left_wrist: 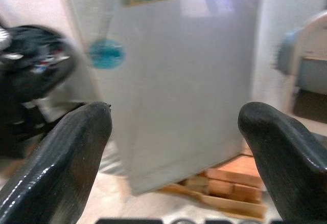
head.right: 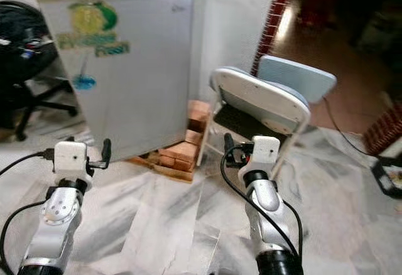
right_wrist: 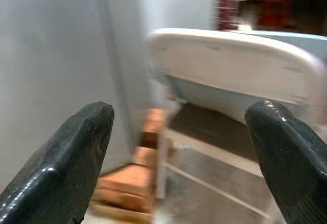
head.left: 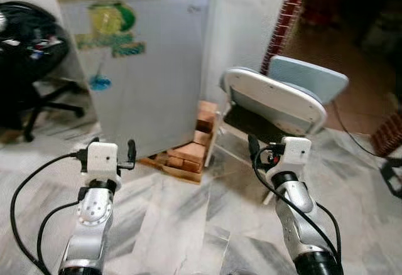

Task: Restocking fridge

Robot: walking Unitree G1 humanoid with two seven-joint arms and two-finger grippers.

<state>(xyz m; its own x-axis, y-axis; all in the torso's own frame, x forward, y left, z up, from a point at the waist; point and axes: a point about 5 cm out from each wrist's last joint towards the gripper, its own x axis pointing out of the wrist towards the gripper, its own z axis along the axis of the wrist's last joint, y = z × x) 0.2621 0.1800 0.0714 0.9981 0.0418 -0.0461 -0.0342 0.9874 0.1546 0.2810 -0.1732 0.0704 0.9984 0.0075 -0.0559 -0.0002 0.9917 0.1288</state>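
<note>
A small grey fridge (head.left: 141, 68) with a green and yellow sticker stands ahead with its door closed, propped on bricks (head.left: 191, 152) over a wooden pallet. My left gripper (head.left: 113, 149) is raised in front of the fridge's lower left, open and empty; its fingers (left_wrist: 66, 168) frame the fridge door (left_wrist: 179, 96) in the left wrist view. My right gripper (head.left: 267, 152) is raised to the right, open and empty, in front of an unfolded chair. Its fingers (right_wrist: 61, 173) frame the chair and the fridge's side (right_wrist: 56, 60).
An unfolded white and pale blue chair (head.left: 276, 102) stands to the right of the fridge. A black office chair (head.left: 28, 55) stands at the left. A red brick pillar (head.left: 286, 14) rises behind. The floor is pale marble tile (head.left: 188, 218).
</note>
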